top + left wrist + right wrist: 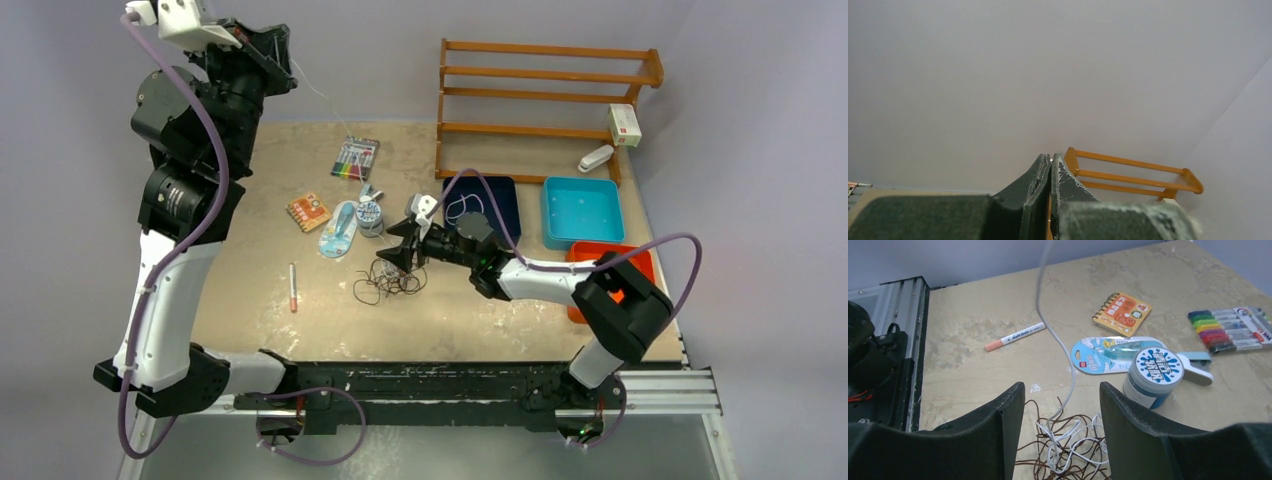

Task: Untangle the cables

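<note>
A tangle of thin dark brown and white cables lies mid-table; in the right wrist view the tangle sits between and just beyond my open fingers. My right gripper hovers open right over it, holding nothing. One white cable rises from the tangle up to my left gripper, which is raised high at the far left. The left gripper is shut, with a white speck of cable pinched at its tips. Another white cable lies coiled in the navy tray.
Behind the tangle are a blue-lidded jar, a tape blister pack, an orange notebook and a marker pack. A pen lies left. A teal tray, a red tray and a wooden rack stand right.
</note>
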